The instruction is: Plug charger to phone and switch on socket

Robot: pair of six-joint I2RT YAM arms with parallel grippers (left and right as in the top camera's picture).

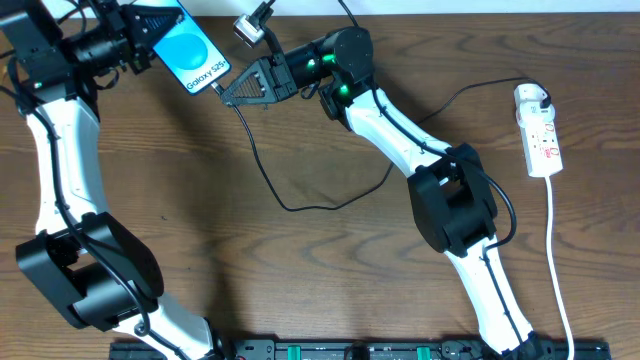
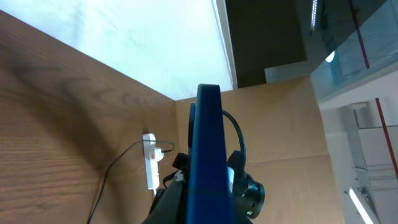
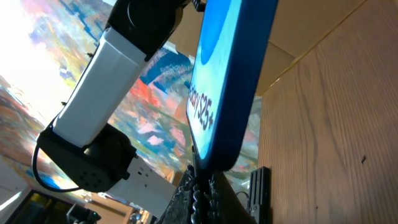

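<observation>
Now, phone [image 1: 190, 52]: up off the table [image 1: 330, 290] at the far left corner, screen tilted toward the overhead camera, blue and bright.
Phone's long axis: diagonal, far-left end to near-right end, and that near-right short edge points straight at the incoming claw.
Left gripper [image 1: 148, 42]: clamped on the phone at its far end, presenting it like a target. From the left wrist the phone [image 2: 208, 155] shows edge-on, a thin blue slab.
Right gripper [image 1: 228, 92]: pressed together on the charger [image 1: 300, 207] at its plug end, nose aimed up and left at the phone's lower edge.
Plug tip [image 3: 199, 180]: right under the phone's bottom edge [image 3: 230, 81] in the right wrist view, lined up along the phone's length. Touching or already in? Cannot tell from here.
Nearer arm: the right one, no contest; it is at the port end.
Right arm pose: stretched across the table from the near right, elbow bent, wrist turned toward the left corner.
Next move, my call: open the right gripper and let go of the plug.
Socket [image 1: 540, 135]: far right, well apart from both claws, white adapter [image 1: 532, 98] sitting in its far end; switch not yet dealt with.
</observation>
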